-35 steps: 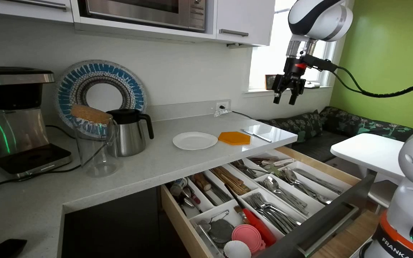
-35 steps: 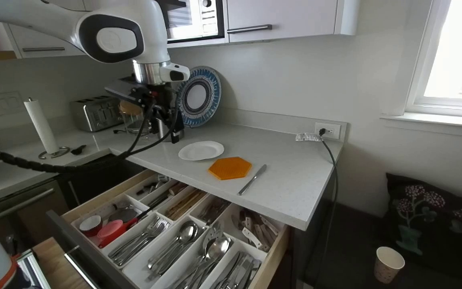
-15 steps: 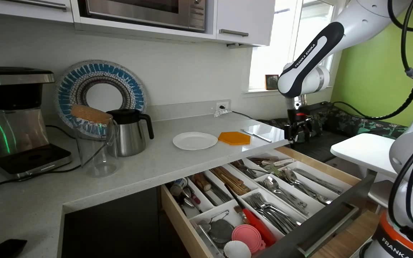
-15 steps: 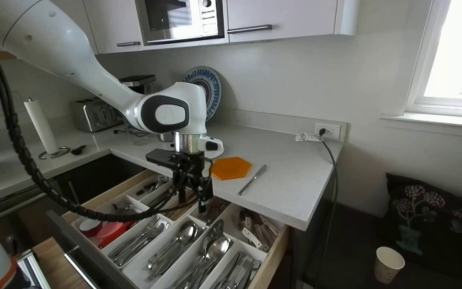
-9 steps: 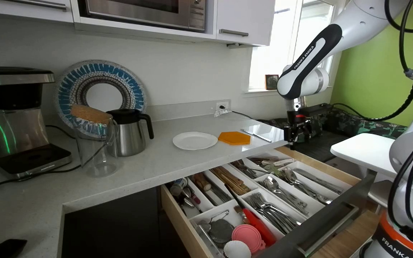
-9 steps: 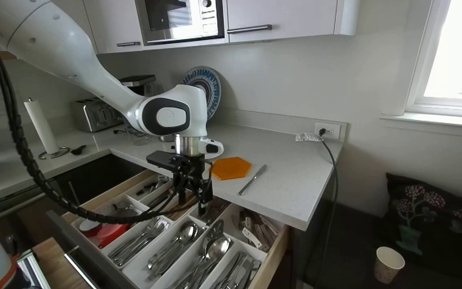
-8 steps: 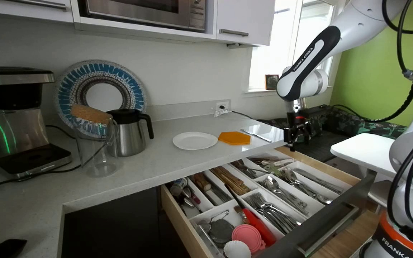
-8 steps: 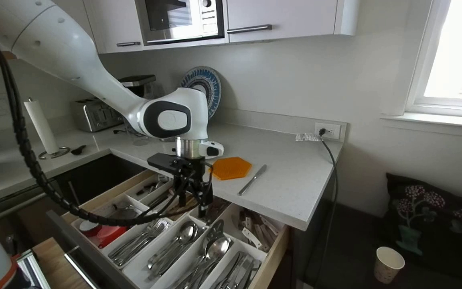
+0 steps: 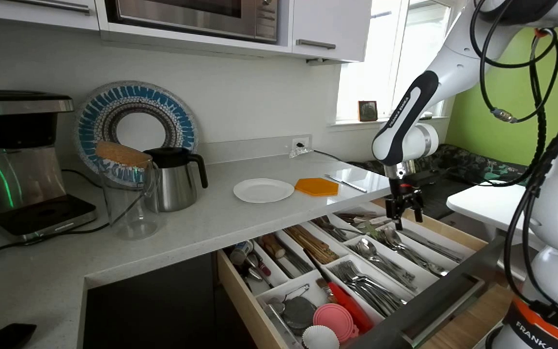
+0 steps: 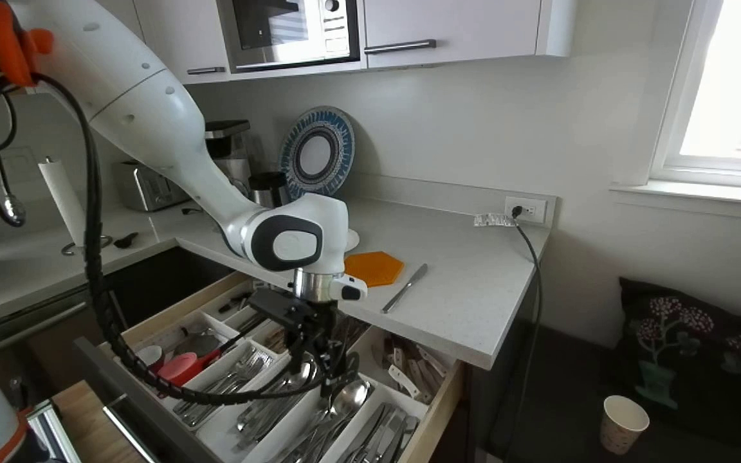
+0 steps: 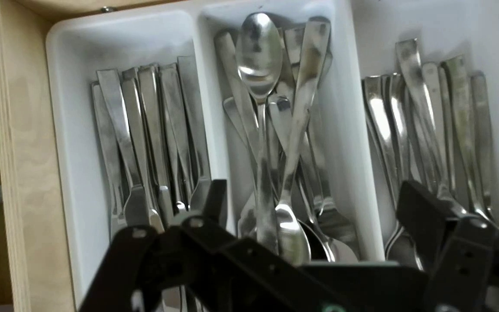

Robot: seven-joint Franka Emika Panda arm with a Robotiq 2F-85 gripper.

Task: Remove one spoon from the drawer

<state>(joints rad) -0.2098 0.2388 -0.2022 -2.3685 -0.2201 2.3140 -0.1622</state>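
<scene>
A black robotic hand (image 11: pixel 319 203), fingers parted and holding nothing, hangs above a pulled-out drawer (image 11: pixel 24 173). The likely prize, a spoon (image 11: pixel 262 130), lies on top of piled cutlery (image 11: pixel 234 69) in the middle one of the three compartments seen in the wrist view, its oval bowl farthest from the hand, its long handle running back toward it. Shiny metal throughout, it should prove stiff, light and hard to damage, though slick enough to twist or slide in the grip. The slim handle near the bowl, where it seems to sit proud of the pile, looks the best place to take hold; the rounded bowl itself would probably skid away. Another spoon (image 11: pixel 299 125) slants close beside it and could come up too, and the parted fingers may catch the dividers of the smooth white tray (image 11: pixel 210 108). Flat-handled knives (image 11: pixel 150 108) fill the next compartment, alongside the drawer's pale wooden wall, its edge finely layered. In an exterior view, slender forks (image 9: pixel 351 274) share the drawer, and a round white plate (image 9: pixel 263 190) rests beside an orange six-sided mat (image 9: pixel 316 187) on the glossy tabletop (image 9: pixel 211 208).
</scene>
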